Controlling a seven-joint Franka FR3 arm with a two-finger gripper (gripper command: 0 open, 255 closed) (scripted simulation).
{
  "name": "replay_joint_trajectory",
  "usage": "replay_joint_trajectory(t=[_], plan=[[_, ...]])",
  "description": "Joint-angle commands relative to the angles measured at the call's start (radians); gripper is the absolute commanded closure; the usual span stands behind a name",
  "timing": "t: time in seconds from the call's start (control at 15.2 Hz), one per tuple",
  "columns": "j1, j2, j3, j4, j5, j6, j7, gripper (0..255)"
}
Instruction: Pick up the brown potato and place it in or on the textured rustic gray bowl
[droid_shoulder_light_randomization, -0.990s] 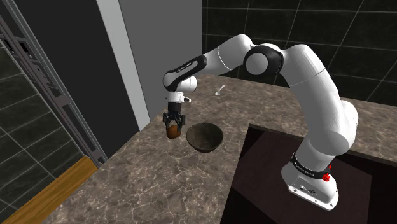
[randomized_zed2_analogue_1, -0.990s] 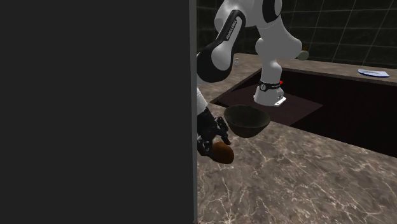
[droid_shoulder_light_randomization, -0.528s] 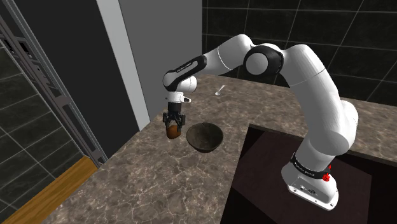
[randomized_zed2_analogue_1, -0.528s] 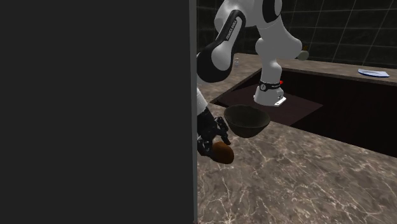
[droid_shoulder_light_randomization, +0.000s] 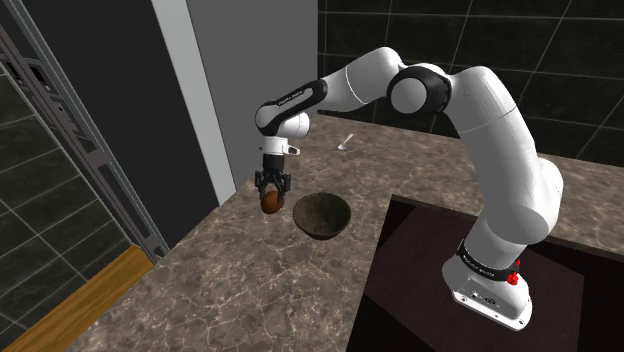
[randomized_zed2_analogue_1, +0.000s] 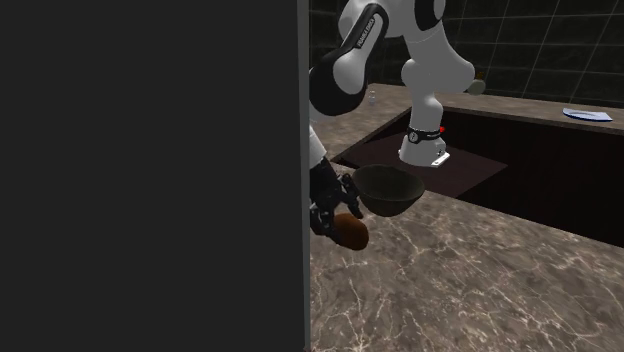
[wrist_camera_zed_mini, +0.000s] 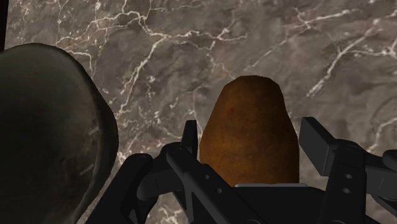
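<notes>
Marbled brown bench (droid_shoulder_light_randomization: 260, 290) carries a dark bowl (droid_shoulder_light_randomization: 322, 230). The claw (droid_shoulder_light_randomization: 271, 196) clamps the potato (droid_shoulder_light_randomization: 271, 204), seemingly lifted, at the bowl's nine o'clock. Transport step: next, travel toward three o'clock over the rim, then release.

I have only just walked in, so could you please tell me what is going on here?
The white arm's end effector is shut on the brown potato, holding it just beside the grey bowl on the marbled counter, on the shoulder view's left. The potato is not yet in the bowl.
</notes>
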Motion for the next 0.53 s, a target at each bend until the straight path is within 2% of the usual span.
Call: replay_joint_trajectory(t=[0.0, 0.46], plan=[[-0.001, -0.018, 0.001, -0.003, 0.001, -0.013, 0.007, 255], [-0.006, -0.07, 0.004, 0.006, 0.0, -0.069, 0.034, 255]])
